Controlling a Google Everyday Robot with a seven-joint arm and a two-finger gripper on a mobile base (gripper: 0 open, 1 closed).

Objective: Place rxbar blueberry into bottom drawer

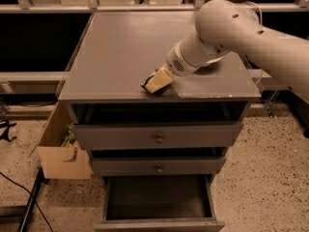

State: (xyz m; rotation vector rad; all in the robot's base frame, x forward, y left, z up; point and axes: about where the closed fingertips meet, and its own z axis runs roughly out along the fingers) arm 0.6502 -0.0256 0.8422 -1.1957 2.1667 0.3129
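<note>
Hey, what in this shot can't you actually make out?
- rxbar blueberry: camera view, mostly under the gripper, which sits low at the front edge of the cabinet top; only a dark sliver shows.
- bottom drawer: front cut off by the picture's lower edge.
- cardboard box: contents mostly hidden under the cabinet top.

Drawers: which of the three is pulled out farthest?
The bottom drawer, the lowest: it is drawn out well past the top drawer and middle drawer, its dark interior showing. The gripper is over the cabinet top, near its front edge.
</note>
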